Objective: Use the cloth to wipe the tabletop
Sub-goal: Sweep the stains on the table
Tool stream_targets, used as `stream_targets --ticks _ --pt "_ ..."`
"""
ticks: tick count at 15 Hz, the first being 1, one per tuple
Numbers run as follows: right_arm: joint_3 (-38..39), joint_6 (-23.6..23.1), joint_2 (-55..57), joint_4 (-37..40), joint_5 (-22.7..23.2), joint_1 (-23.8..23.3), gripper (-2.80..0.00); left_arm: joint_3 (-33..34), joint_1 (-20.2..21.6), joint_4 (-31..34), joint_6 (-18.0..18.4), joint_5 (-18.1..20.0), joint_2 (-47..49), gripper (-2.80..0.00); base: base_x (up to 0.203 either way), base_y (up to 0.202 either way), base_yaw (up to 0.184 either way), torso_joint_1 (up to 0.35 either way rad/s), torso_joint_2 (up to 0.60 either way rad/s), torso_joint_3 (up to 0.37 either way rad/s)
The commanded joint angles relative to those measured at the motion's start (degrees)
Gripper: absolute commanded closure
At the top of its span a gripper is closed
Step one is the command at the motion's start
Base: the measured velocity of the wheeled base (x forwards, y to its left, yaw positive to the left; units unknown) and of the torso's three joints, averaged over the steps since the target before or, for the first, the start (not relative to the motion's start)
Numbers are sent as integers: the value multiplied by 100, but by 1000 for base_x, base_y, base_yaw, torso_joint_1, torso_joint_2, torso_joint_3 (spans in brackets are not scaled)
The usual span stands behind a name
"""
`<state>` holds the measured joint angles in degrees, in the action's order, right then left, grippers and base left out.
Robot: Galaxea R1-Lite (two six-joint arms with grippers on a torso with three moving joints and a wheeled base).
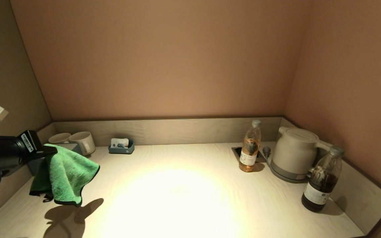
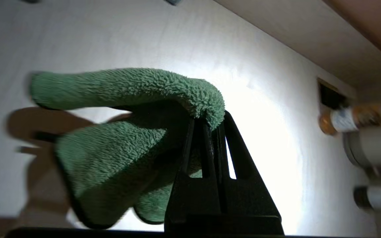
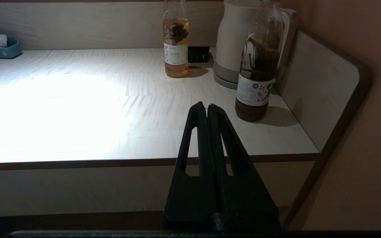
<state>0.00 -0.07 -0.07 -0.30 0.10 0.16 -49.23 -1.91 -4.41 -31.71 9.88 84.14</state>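
A green terry cloth (image 1: 65, 173) hangs from my left gripper (image 1: 50, 149) at the table's left side, its lower edge just above the pale wooden tabletop (image 1: 184, 195). In the left wrist view the gripper (image 2: 212, 120) is shut on a fold of the cloth (image 2: 127, 132), which droops below it. My right gripper (image 3: 207, 107) is shut and empty, parked off the table's front edge near the right corner; it does not show in the head view.
Two mugs (image 1: 79, 141) and a small blue tray (image 1: 121, 147) stand at the back left. A tea bottle (image 1: 250, 148), a white kettle (image 1: 294, 153) and a dark bottle (image 1: 322, 180) stand at the right. A raised rim (image 1: 365, 195) borders the table.
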Motion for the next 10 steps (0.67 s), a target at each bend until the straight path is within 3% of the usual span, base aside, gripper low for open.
stream_targets --ticks 1,3,7,10 --pt "0 -1 7 -5 -1 2 0 324 -483 -834 4 399 19 0 0 0 0 0 0 0" --pt "0 -1 7 -5 -1 -7 0 630 -790 -1477 124 561 249 0 0 0 0 0 0 0" --pt "0 -1 7 -5 -1 2 0 851 -1267 -1901 678 587 722 0 0 0 0 0 0 0" --pt "0 -1 7 -5 -1 2 0 826 -1671 -2604 784 500 1847 0 0 0 0 0 0 0"
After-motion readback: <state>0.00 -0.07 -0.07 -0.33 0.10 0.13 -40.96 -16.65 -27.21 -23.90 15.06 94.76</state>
